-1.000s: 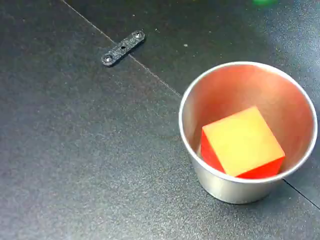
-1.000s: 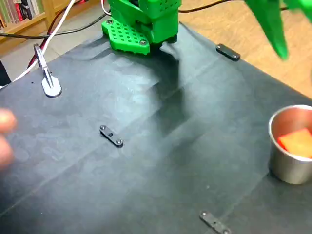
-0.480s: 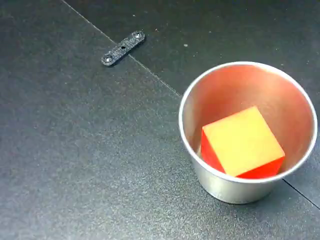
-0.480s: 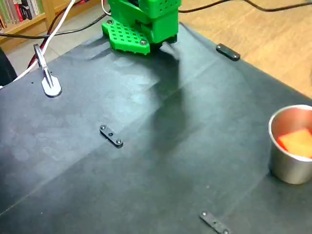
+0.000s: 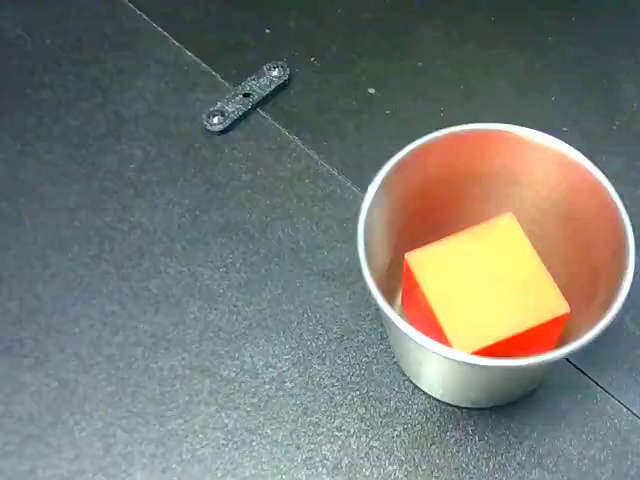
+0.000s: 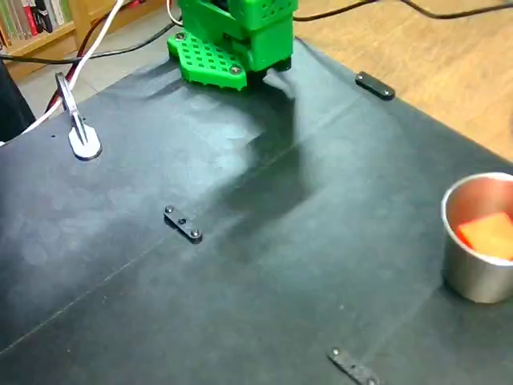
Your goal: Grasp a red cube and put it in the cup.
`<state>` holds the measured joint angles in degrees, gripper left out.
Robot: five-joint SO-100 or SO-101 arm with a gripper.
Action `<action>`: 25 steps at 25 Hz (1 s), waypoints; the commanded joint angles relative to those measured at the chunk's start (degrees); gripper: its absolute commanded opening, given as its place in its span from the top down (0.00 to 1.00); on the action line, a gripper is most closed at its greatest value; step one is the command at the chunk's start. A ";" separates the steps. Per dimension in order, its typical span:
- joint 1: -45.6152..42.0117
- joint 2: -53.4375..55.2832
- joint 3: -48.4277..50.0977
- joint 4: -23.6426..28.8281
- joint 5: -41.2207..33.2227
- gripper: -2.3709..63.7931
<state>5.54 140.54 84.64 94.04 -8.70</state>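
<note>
Silver cup [image 5: 470,375] is holding the red cube [image 5: 485,285] on the tabletop [image 6: 264,265]; green arm base [image 6: 232,40] is showing in one fixed view only, jaws out of sight

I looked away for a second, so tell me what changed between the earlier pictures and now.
The green arm that showed at the top right a second ago has swung out of view, and the blurred hand at the left edge is gone. The red cube sits unmoved in the cup; the green base is unchanged.

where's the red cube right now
The red cube sits inside the cup, at the lower right of the closer fixed view; the wider fixed view shows that cup at the mat's right edge.
</note>
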 commanded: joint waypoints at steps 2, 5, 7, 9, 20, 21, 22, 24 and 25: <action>-0.35 6.33 5.01 -4.92 0.18 0.50; -0.44 5.89 5.80 -10.28 0.18 0.50; -0.53 5.62 5.89 -12.22 0.18 0.50; -0.44 5.54 6.06 -11.69 -0.70 0.50; 0.70 5.62 7.12 -11.51 -0.88 0.50; 0.70 5.62 7.12 -11.51 -0.88 0.49; 0.70 5.62 7.12 -11.51 -0.88 0.50; 0.70 5.62 7.12 -11.51 -0.88 0.50; 0.70 5.62 7.12 -11.51 -0.88 0.50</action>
<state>6.06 146.43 91.67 82.97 -9.23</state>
